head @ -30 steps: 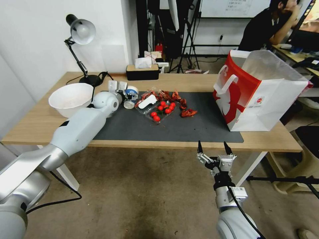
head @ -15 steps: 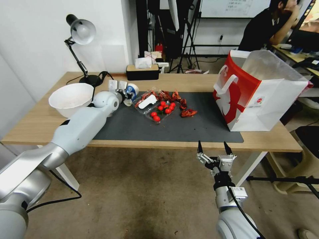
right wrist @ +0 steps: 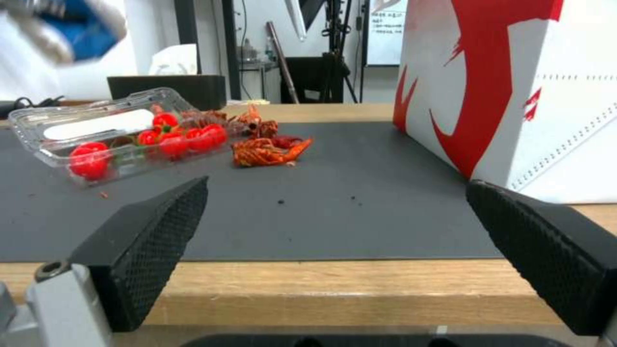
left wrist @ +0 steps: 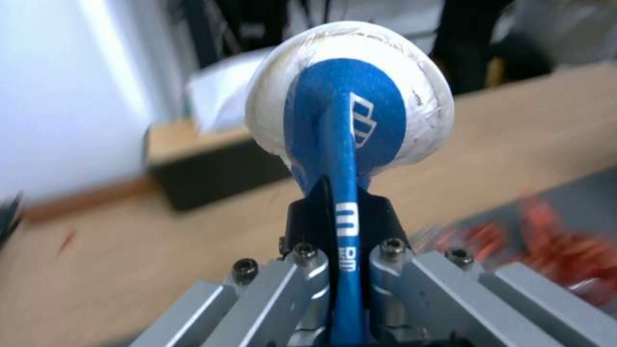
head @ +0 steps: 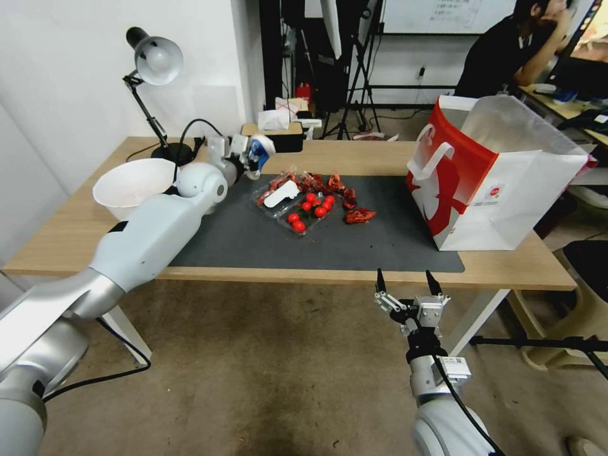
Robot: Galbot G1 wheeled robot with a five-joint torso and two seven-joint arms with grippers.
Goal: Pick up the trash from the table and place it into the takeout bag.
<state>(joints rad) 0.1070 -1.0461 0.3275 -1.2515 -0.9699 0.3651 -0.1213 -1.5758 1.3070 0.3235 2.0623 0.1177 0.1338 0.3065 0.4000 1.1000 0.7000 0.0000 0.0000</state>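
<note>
My left gripper (head: pixel 254 154) is shut on a blue-and-white paper cup (head: pixel 259 151), held in the air over the back left corner of the dark mat (head: pixel 380 237). In the left wrist view the cup (left wrist: pixel 350 96) is pinched flat at its side between the fingers of the left gripper (left wrist: pixel 344 207). More trash lies mid-mat: a clear box of red tomatoes (head: pixel 303 204) and red shell scraps (head: pixel 358 216). The red and white takeout bag (head: pixel 500 171) stands open at the table's right end. My right gripper (head: pixel 405 283) hangs open just in front of the table's front edge (head: pixel 304 273).
A large white bowl (head: pixel 130 183) sits on the wood at the left, beside my left arm. A desk lamp (head: pixel 155 63) and a black tissue box (head: pixel 285 139) stand along the back edge. A bare stretch of mat lies between the trash and the bag.
My left gripper has lifted the paper cup off the mat, up and toward the back of the table. The right arm has not moved.
</note>
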